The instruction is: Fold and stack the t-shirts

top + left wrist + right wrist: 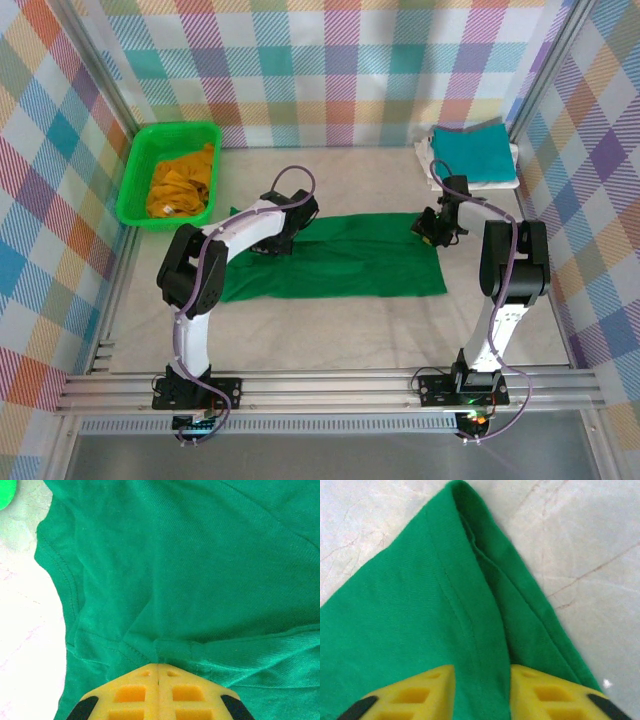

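Note:
A dark green t-shirt (340,265) lies as a long folded strip across the middle of the table. My left gripper (272,243) sits over it near the left end. In the left wrist view its fingers are pressed together (157,667) with a pinch of the green cloth (200,580) bunched at their tips. My right gripper (428,228) is at the strip's far right corner. There a ridge of folded green hem (420,610) fills the narrow gap between its fingers (482,672). A mustard yellow t-shirt (180,185) lies crumpled in the basket. A folded teal t-shirt (475,150) rests on a white one (500,182).
The bright green plastic basket (135,165) stands at the back left. The teal and white stack sits in the back right corner, just behind my right arm. Checked walls close in the table on three sides. Bare pale tabletop (330,335) lies in front of the green strip.

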Action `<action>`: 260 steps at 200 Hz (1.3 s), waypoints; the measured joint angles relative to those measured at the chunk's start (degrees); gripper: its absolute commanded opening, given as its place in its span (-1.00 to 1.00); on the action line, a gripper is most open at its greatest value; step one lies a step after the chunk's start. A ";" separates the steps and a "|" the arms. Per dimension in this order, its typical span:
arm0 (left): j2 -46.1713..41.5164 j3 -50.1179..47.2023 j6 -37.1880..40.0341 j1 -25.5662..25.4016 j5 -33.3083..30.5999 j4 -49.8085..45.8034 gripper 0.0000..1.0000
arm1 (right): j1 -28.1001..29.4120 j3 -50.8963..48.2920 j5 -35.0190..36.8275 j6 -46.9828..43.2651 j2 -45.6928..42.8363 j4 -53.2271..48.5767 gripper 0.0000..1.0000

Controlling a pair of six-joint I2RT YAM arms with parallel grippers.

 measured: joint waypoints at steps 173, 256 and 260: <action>-0.11 4.81 1.16 -0.04 -1.73 -6.21 -1.00 | -1.20 3.91 1.38 0.46 -4.61 -8.24 -1.00; -0.66 5.33 1.51 -1.03 -2.71 -9.18 -1.00 | -1.42 4.96 1.88 -0.63 -5.33 -10.19 -1.00; -0.66 4.85 1.49 -1.07 -2.69 -9.07 -1.00 | -1.42 4.83 1.90 -0.63 -5.33 -10.16 -1.00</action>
